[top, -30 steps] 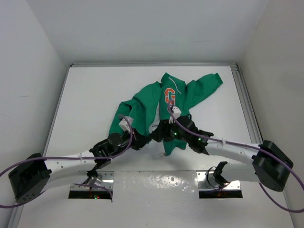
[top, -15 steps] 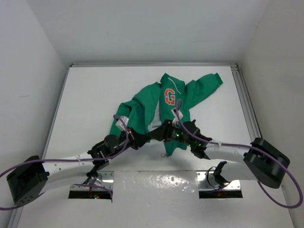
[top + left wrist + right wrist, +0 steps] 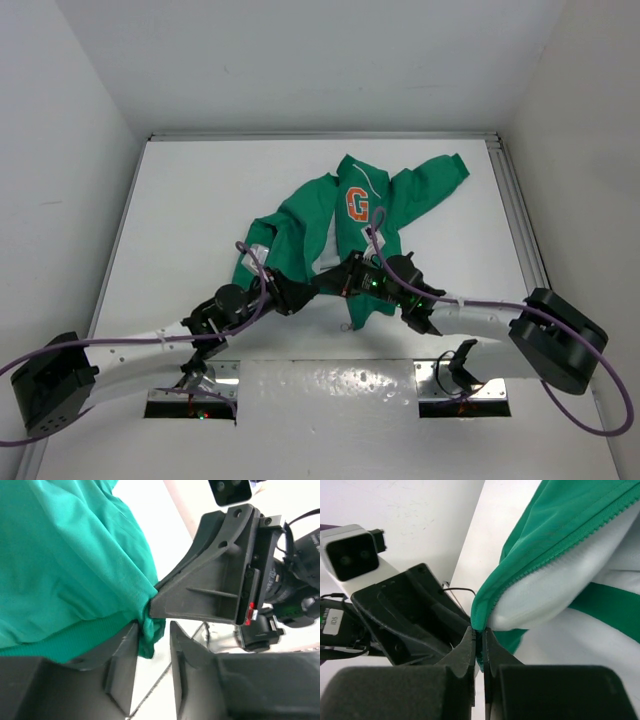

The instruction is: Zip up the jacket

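Plainly, the jacket [image 3: 345, 215] lies spread on the white table [image 3: 200, 200], a little right of the middle. Its orange "G" [image 3: 357, 205] faces up and one sleeve [image 3: 435, 180] reaches toward the far right corner. Its front is unzipped lower down, with white lining [image 3: 555, 590] showing along the open edge. Both arms meet at the near hem. The right pincer [image 3: 478, 632] is closed tight on the bottom corner of a front panel, where the row of zipper teeth [image 3: 580, 532] ends. The left pincer [image 3: 151, 630] stands just beside it, jaws apart, with a fold of green hem lying in the gap.
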